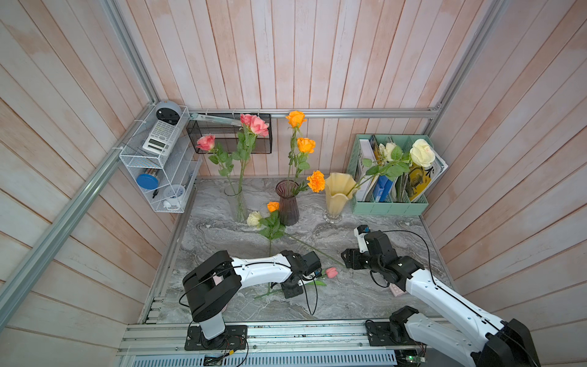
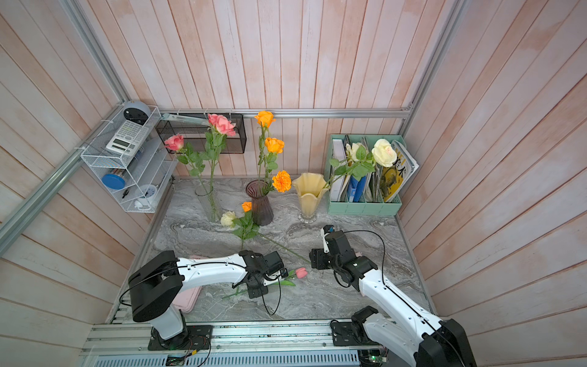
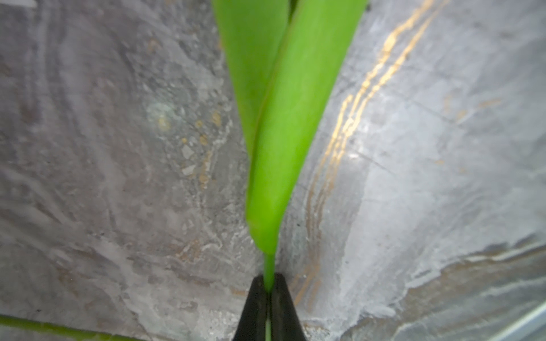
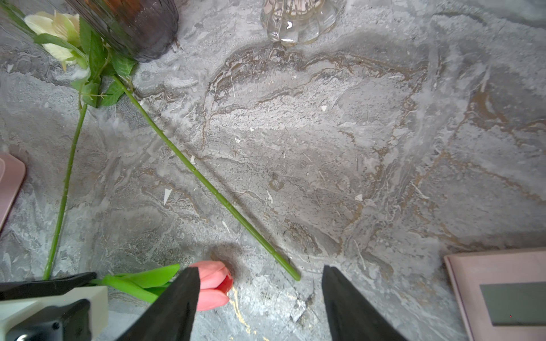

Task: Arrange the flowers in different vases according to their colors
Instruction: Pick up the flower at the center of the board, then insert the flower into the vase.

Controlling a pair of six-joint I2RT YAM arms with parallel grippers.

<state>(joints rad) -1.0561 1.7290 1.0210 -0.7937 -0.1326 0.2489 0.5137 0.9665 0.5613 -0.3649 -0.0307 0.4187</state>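
My left gripper [image 3: 269,285] is pinched tight on the green stem of the pink tulip [image 1: 331,272] — the flower lies on the table [image 1: 349,298], near, between my arms. My right gripper [image 4: 260,270] stands wide and empty — just beside the bloom.

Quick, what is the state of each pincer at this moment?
Left pincer: closed on the stem of the pink tulip.
Right pincer: open, holding nothing.

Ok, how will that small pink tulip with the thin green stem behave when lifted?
Likely light: the small pink tulip has a thin stem. The left gripper pinches it below the leaves, so the bloom may sag or twist.
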